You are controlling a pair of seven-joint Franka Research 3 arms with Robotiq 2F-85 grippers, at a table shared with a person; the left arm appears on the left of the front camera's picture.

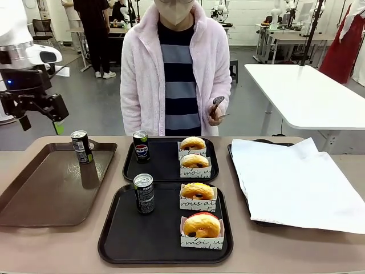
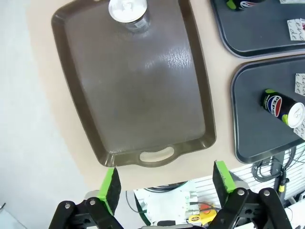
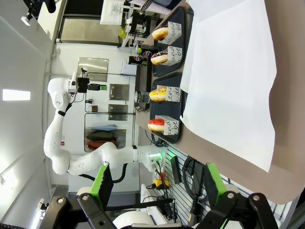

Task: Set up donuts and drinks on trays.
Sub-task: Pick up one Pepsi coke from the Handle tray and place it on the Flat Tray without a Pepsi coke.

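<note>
Nearest, a donut (image 1: 202, 225) sits on the near black tray (image 1: 114, 245). Upright on the brown tray (image 1: 34, 194), the leftover can (image 1: 81, 146) stands below the left gripper (image 1: 40, 121), the nearer arm, probably slightly right of it. Both left and right gripper (image 3: 155, 183) are spread, empty.

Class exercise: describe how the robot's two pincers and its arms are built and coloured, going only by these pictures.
The left pincer and right pincer each have two black jointed metal fingers with silver bolts and bright green pads. The left arm has smooth white rounded casing, a black wrist block and a small blue light.
</note>
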